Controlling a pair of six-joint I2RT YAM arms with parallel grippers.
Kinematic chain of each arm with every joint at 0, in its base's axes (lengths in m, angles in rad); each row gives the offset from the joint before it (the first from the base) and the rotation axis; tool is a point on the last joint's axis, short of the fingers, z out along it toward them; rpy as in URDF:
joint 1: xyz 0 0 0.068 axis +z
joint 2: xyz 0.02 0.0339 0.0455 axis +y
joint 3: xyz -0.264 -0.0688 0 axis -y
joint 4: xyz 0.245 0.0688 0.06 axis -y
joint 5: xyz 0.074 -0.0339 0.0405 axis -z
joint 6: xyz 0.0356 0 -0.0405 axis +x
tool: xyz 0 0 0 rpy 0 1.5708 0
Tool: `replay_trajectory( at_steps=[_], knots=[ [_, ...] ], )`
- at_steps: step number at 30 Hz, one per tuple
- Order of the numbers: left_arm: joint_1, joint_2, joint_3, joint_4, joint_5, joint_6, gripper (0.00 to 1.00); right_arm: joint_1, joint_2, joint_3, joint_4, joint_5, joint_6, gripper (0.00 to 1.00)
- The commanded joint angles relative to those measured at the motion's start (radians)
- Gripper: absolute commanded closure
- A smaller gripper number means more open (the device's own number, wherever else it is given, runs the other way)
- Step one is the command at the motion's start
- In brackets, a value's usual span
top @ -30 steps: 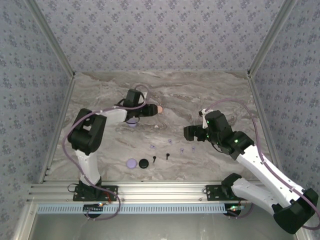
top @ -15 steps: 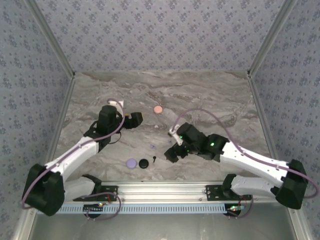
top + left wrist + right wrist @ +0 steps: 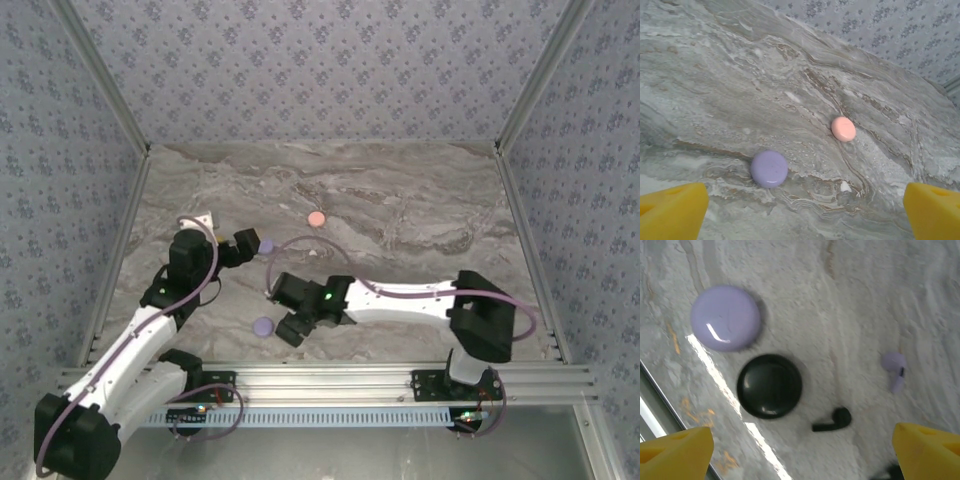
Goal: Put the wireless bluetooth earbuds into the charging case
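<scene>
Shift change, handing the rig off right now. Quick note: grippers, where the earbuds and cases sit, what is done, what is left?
Left gripper: open, empty, above the table, facing the far lavender case and the pink case.
Right gripper: open, empty, over the near-edge group: near lavender case, black case, black earbud, lavender earbud, all lying loose.
Done: no earbud seated that I can see; the cases look shut.
Left: open the cases and seat each earbud in its matching colour.
</scene>
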State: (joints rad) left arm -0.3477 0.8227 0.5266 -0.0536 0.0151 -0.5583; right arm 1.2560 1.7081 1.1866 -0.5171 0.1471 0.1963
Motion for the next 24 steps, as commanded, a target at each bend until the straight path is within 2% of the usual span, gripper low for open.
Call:
replay_trajectory(
  at_steps=[1,9,24],
  knots=[
    [0.02,-0.043,-0.007,-0.048,-0.017,-0.009,0.01,0.017,0.074,0.086,-0.069,0.034,0.066,0.07],
    [0.035,-0.072,-0.01,-0.072,-0.018,-0.008,0.01,0.022,0.177,0.143,-0.124,0.048,0.1,0.13],
    [0.038,-0.069,-0.01,-0.069,-0.015,-0.015,0.01,0.036,0.269,0.174,-0.095,0.005,0.125,0.29]
  ],
)
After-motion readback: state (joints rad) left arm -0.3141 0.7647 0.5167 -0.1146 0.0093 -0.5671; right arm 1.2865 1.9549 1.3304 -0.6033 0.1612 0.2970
